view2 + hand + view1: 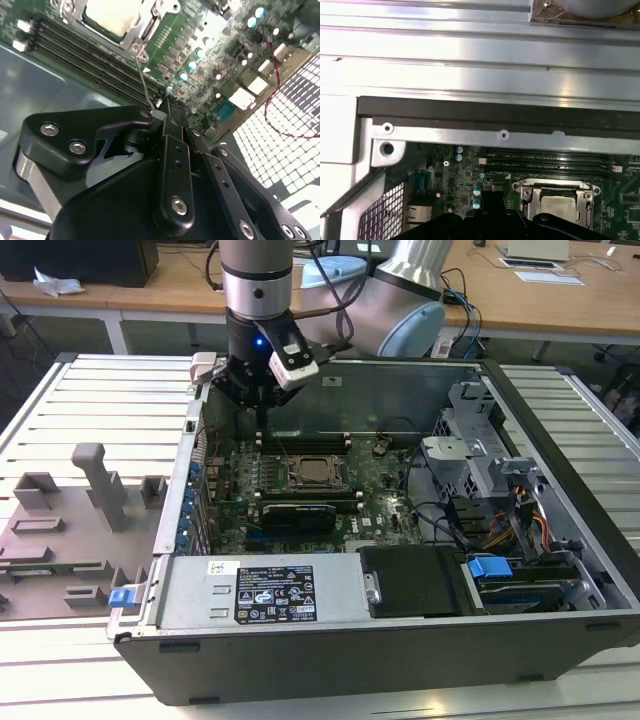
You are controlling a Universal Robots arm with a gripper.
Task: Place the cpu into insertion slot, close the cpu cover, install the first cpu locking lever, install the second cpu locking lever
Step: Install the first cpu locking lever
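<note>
Wooden desks behind slatted table

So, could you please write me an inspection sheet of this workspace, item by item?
Surface: ribbed metal table carrying the open computer case.
Job's things: cpu sits in the insertion slot; cpu cover lies closed over it, as both wrist views show.
Clutter: grey fixture block at the exterior view's left; blue clip beside the case.
Grippers: gripper above the motherboard, near the case's far wall, holding nothing visible.
Cables: red wire over the board; bundled wires by the drive cage.
Surroundings: wooden desks behind.
</note>
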